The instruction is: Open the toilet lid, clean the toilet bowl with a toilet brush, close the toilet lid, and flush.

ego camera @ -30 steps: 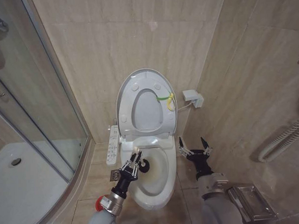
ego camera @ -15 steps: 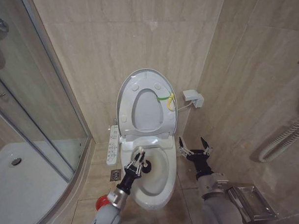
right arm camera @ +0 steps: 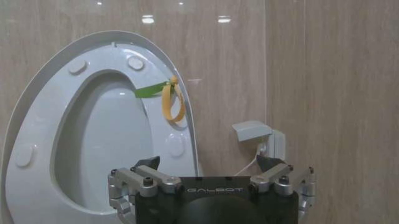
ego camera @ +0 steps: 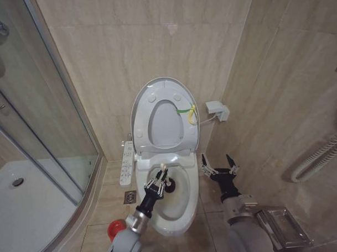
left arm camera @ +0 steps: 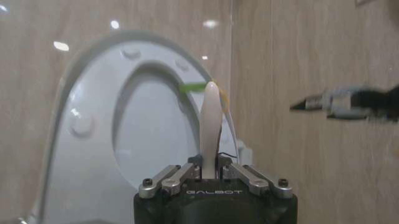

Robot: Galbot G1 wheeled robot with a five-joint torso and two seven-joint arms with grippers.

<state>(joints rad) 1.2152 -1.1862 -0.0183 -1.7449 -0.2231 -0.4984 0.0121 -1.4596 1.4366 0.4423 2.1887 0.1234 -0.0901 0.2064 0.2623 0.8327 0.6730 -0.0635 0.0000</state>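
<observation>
Glossy white toilet lid (ego camera: 163, 112), with a yellow-green strap (ego camera: 185, 110) at one edge. White toilet bowl (ego camera: 171, 200), stained yellow-brown inside. Thin white handle and dark head on the toilet brush (ego camera: 169, 184). Black and silver left gripper (ego camera: 155, 185); same black and silver on the right gripper (ego camera: 218, 167). Small red holder (ego camera: 113, 229) on the floor. Beige, faintly veined wall tiles (ego camera: 127, 44). White shower tray (ego camera: 27, 214).
</observation>
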